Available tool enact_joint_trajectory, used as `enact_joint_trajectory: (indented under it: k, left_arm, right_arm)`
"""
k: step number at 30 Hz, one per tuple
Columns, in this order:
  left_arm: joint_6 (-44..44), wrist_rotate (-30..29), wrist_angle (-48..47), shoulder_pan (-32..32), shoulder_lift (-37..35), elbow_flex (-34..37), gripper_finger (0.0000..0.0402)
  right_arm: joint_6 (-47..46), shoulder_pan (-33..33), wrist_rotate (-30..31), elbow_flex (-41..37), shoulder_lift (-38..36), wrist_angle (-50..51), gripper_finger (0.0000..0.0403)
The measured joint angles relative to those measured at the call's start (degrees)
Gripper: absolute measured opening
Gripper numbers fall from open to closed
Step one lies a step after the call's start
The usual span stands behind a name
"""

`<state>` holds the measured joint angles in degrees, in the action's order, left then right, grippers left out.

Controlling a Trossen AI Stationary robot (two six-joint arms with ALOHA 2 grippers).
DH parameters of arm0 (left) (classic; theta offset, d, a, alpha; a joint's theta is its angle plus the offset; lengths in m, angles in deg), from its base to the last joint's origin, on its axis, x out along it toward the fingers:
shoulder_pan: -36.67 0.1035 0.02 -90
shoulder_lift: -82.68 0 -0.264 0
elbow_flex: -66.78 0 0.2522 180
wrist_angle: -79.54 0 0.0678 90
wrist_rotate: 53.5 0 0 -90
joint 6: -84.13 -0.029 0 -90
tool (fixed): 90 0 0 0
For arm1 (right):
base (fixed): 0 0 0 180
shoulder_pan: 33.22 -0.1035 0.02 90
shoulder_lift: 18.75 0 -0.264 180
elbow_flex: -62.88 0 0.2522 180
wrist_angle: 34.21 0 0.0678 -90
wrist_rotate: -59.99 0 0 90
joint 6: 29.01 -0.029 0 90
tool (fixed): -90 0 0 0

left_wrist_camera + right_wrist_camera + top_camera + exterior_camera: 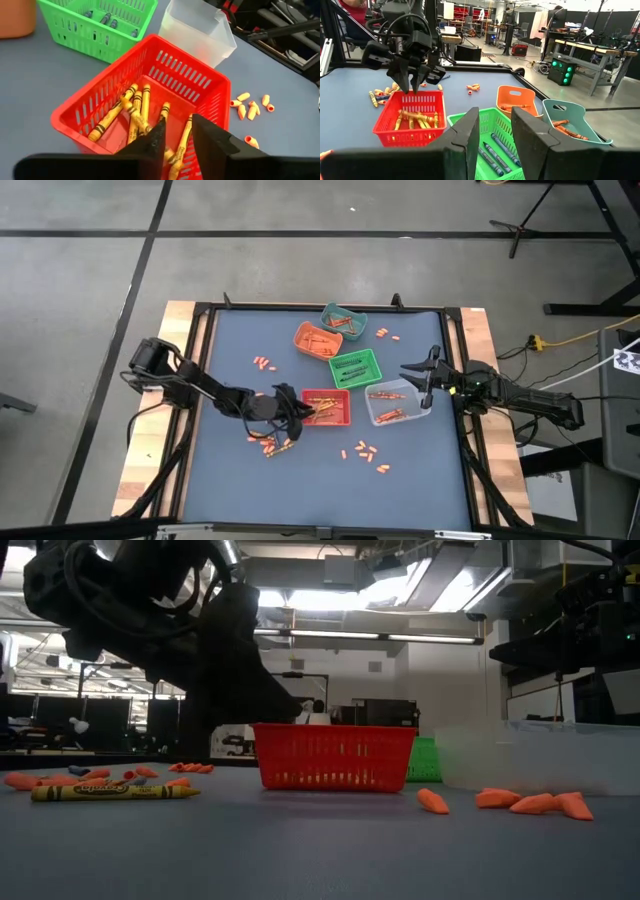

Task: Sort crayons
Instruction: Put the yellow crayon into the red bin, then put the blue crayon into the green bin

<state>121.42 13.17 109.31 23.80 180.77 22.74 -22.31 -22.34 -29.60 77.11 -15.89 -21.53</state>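
Left gripper (413, 85) hangs over the red bin (326, 407), fingers a narrow gap apart and holding nothing.

Yellow crayons (135, 112) lie piled in that bin; more crayons (365, 453) sit scattered on the blue-grey tabletop (250, 480), some just beside the bin, others near its edges. The right gripper (424, 377) waits by the clear bin (397, 402), fingers apart and empty. Green (355, 367), orange (316, 340) and teal (343, 322) bins stand nearby. Beyond lie a grey floor and cluttered workbenches.
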Motion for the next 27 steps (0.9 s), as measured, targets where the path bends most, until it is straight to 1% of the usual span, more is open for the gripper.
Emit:
enact_joint_trajectory:
  k: [3, 6, 19, 21, 23, 27]
  left_arm:
    - [-0.1, 0.0, -0.1, 0.3, 0.0, 0.0, 0.0096]
    - [-0.1, 0.0, -0.1, 0.8, 0.0, 0.0, 0.0103]
    - [-0.4, 0.0, 1.2, 6.1, -0.4, 0.0, 0.0101]
    - [-2.3, 0.2, 1.1, 7.3, -0.5, 0.0, 0.0101]
    - [-6.1, 0.3, 0.9, 8.8, -1.6, 0.0, 0.0101]
    - [-11.1, 0.3, 0.6, 12.3, -5.6, 0.0, 0.0101]
  right_arm:
    - [0.0, 0.0, 0.0, 0.0, 0.0, 0.0, 0.0113]
    - [0.0, 0.0, 0.0, 0.0, 0.0, 0.0, 0.0113]
    - [0.0, 0.0, 0.0, 0.0, 0.0, 0.0, 0.0113]
    - [0.0, 0.0, 0.0, 0.0, 0.0, 0.0, 0.0113]
    - [0.0, 0.0, 0.0, 0.0, 0.0, 0.0, 0.0113]
    - [0.0, 0.0, 0.0, 0.0, 0.0, 0.0, 0.0113]
